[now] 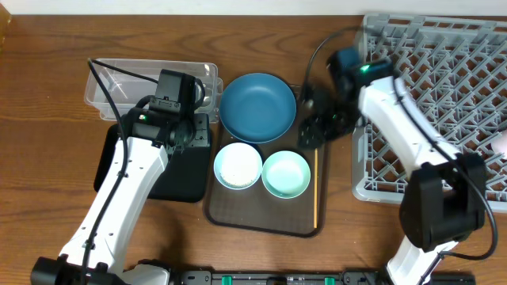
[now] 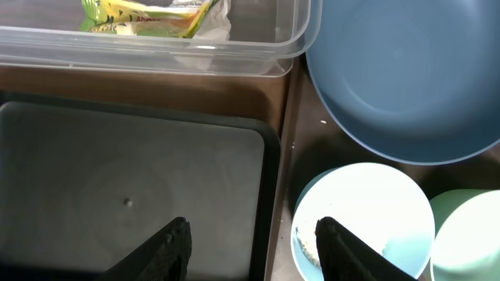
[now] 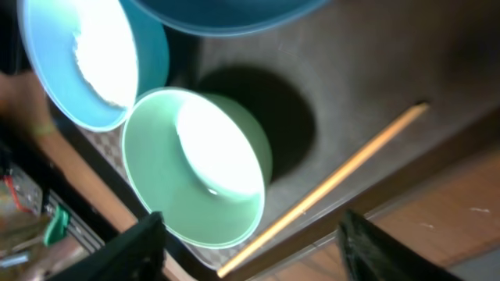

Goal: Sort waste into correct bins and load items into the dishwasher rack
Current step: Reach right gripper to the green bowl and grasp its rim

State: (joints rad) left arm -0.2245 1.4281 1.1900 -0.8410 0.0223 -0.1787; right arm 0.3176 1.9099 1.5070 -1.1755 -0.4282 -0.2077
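The yellow-green wrapper (image 2: 148,14) lies in the clear tub (image 1: 111,79), with something crumpled and white beside it. The black tray (image 2: 117,179) lies below the tub. My left gripper (image 2: 254,250) is open and empty, well above the black tray's right edge beside the pale blue bowl (image 1: 238,165), which holds white grains (image 2: 308,243). The dark blue dish (image 1: 257,105), the mint bowl (image 1: 285,173) and the wooden stick (image 1: 315,190) sit on the brown tray. My right gripper (image 3: 250,242) is open and empty above the mint bowl (image 3: 203,164) and the stick (image 3: 344,176).
The grey dishwasher rack (image 1: 444,103) fills the right side, with my right arm reaching left from over it. The brown serving tray (image 1: 261,218) lies in the middle between the black tray and the rack. A pale object (image 1: 501,142) shows at the rack's right edge.
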